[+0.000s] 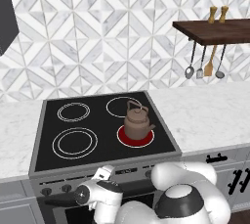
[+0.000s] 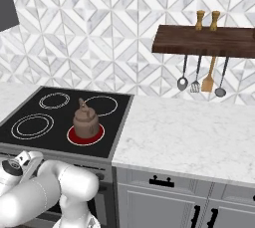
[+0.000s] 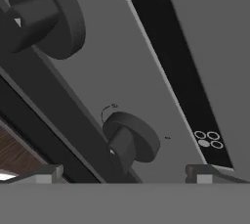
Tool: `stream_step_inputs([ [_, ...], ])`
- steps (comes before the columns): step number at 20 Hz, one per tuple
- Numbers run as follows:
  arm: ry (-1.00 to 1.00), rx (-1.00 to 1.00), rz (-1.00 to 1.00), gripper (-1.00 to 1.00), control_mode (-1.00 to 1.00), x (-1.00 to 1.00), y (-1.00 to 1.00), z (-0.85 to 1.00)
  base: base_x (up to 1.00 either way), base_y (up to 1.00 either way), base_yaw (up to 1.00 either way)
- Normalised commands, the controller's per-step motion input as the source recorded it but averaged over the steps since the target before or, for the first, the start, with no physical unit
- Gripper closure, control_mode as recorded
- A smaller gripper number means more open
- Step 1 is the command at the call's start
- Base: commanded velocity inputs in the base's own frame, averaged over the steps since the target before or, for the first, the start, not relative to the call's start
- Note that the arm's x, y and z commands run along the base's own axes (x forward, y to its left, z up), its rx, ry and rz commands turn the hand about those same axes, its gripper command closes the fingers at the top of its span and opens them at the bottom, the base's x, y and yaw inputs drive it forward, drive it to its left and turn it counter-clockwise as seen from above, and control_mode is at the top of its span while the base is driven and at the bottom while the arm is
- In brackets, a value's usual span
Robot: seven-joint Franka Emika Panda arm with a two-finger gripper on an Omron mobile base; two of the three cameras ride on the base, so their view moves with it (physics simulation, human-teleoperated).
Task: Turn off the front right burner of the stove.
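Red disc glowing on the front right burner (image 1: 135,138), brown kettle (image 1: 137,121) on it, at 4 o'clock on the stove (image 1: 58,110) glass. Gripper (image 3: 124,171) spread wide, holding nothing, a dark knob (image 3: 131,139) between the fingertips (image 3: 45,173), untouched.

**Surface finishes, stove area**

You've got a stove (image 1: 44,135) with a glossy black glass top and thin white printed rings. Front right burner (image 1: 128,141) disc reads flat red. On it, a kettle (image 1: 137,122) in dull brown metal, coppery. Front panel (image 3: 127,66) is matt grey steel, smooth; knob (image 3: 131,139) at its 6 o'clock is matt dark plastic, same as the second knob (image 3: 44,15) at 10. Counter (image 2: 189,132) is smooth white marble with grey veining; backsplash (image 2: 109,38) has matching marble tiles. Shelf (image 2: 204,41) is dark wood, satin. Hanging utensils (image 2: 201,80) are mostly grey metal, one wooden.
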Motion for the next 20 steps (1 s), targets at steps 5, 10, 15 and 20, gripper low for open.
stream_step_inputs([
  [5, 0.00, 0.00, 0.00, -1.00, -1.00, 0.14, 0.01, -0.01, 0.00, 0.00, 0.00],
  [10, 0.00, -0.01, 0.00, -1.00, -1.00, 0.21, 0.04, -0.04, 0.00, 0.00, 0.00],
  [15, 0.01, 0.00, 0.00, -1.00, -1.00, 0.28, 0.00, 0.00, 0.00, 0.00, 0.00],
  [20, 0.05, 0.00, 0.00, 1.00, -1.00, 0.33, 0.00, 0.00, 0.00, 0.00, 0.00],
])
